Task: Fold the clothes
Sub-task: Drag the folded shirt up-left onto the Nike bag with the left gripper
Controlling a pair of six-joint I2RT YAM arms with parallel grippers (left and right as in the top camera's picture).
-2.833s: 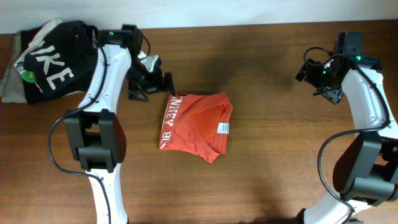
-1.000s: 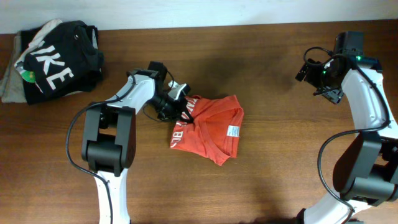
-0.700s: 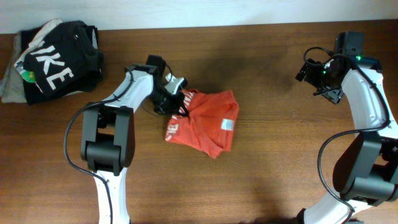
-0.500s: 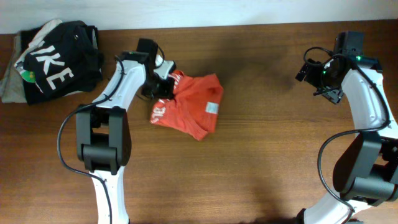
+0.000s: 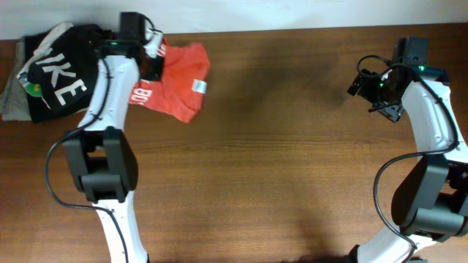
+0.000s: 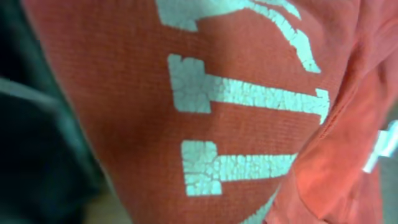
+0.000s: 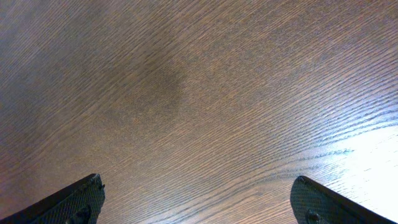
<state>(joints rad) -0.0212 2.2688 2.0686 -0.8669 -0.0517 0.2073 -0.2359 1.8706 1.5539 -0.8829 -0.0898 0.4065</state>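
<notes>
The clothes (image 5: 181, 82), a folded red-orange T-shirt with white lettering and a white neck tag (image 5: 197, 87), are at the back left of the table. My left gripper (image 5: 152, 63) is shut on the shirt's left edge, right beside the black garment. In the left wrist view the orange fabric (image 6: 124, 124) with white letters fills the frame and hides the fingers. My right gripper (image 5: 360, 82) hovers far off at the back right, open and holding nothing; its view shows only bare wood between the fingertips (image 7: 81, 196).
A black garment with big white letters (image 5: 66, 69) lies heaped in the back left corner, over a grey-beige garment (image 5: 9, 98). The table's back edge (image 5: 292, 29) runs just behind the shirt.
My left gripper has carried the folded shirt from the middle of the table to the back left, next to the black garment. The right arm has not moved.
</notes>
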